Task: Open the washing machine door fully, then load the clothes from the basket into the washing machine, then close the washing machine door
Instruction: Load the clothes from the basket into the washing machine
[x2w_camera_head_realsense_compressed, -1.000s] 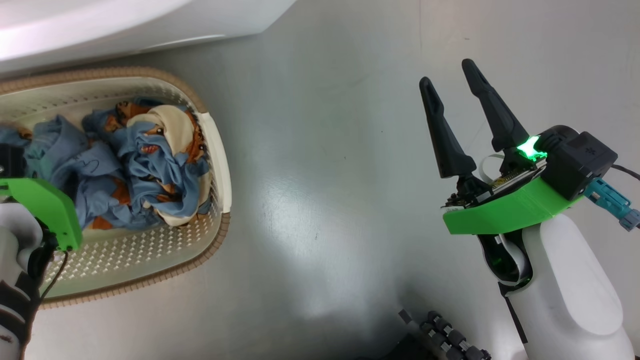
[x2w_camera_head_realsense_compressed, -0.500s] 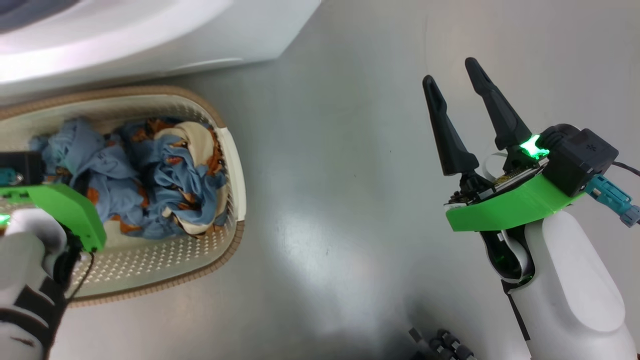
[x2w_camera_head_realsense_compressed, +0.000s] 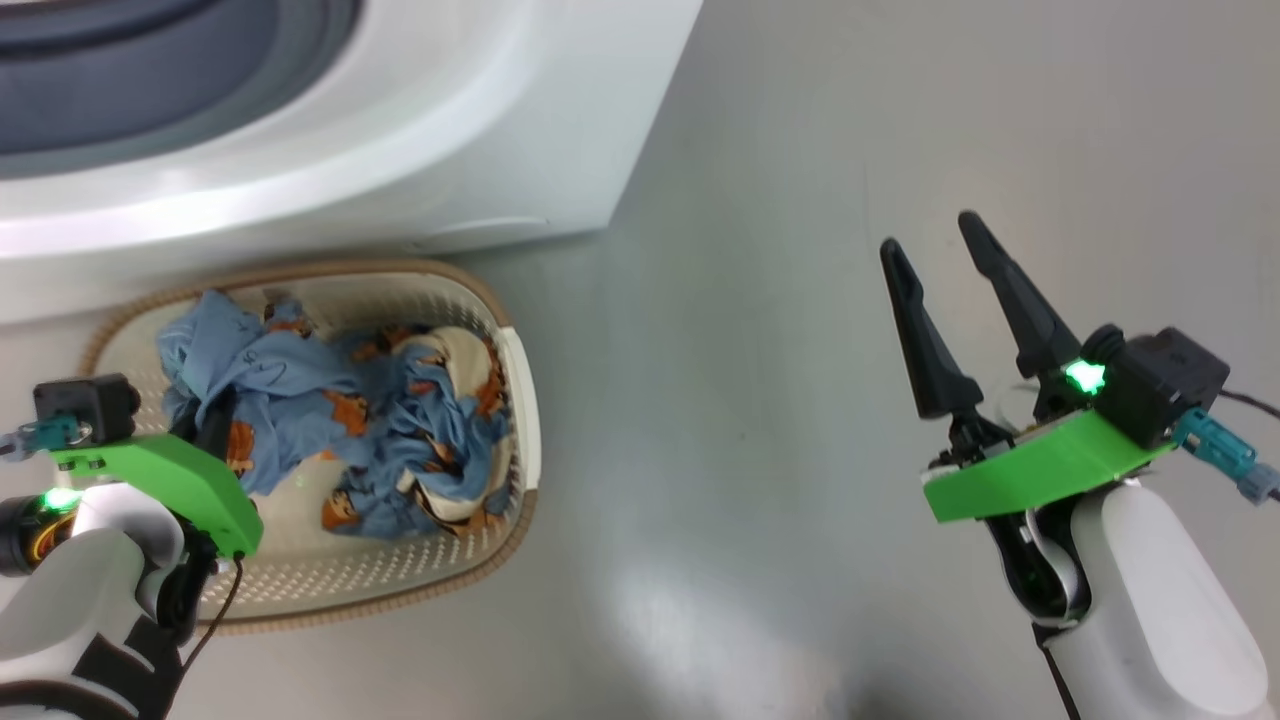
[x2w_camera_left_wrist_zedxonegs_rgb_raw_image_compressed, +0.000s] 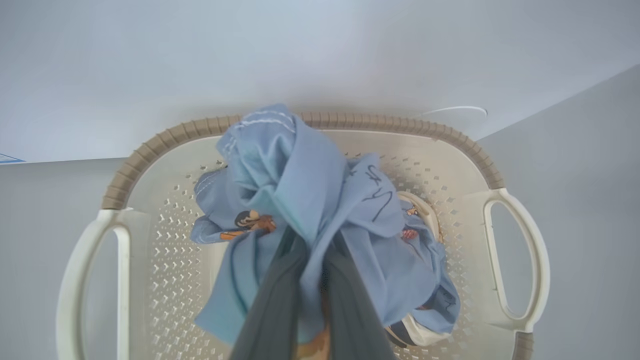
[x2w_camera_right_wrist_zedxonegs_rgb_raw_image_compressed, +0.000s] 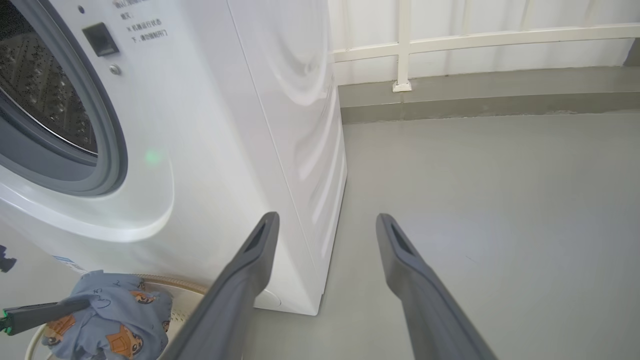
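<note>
Left claw (x2w_camera_left_wrist_zedxonegs_rgb_raw_image_compressed: 312, 252): pressed together on a fold of the clothes (x2w_camera_left_wrist_zedxonegs_rgb_raw_image_compressed: 300, 175), with light-blue fabric bunched around both dark fingers (the tips are buried in the cloth).
Clothes: heaped in the basket (x2w_camera_head_realsense_compressed: 527, 400). The pinched bunch stands higher than the rest of the pile and, in the right wrist view, rises above the basket's rim.
Claw to clothes: the left claw enters the pile at its left end in the head view. The cream and orange prints lie to the right of it, untouched.
Basket: on the grey floor (x2w_camera_head_realsense_compressed: 760, 400), just in front of the base of the washing machine (x2w_camera_head_realsense_compressed: 450, 150).
Right claw (x2w_camera_head_realsense_compressed: 928, 232): fingers spread wide with nothing between them (bare floor beneath), well apart from the basket on the robot's right.
Washing machine: grey gasket (x2w_camera_right_wrist_zedxonegs_rgb_raw_image_compressed: 50, 165) and perforated steel drum (x2w_camera_right_wrist_zedxonegs_rgb_raw_image_compressed: 40, 75) show in its round opening.
</note>
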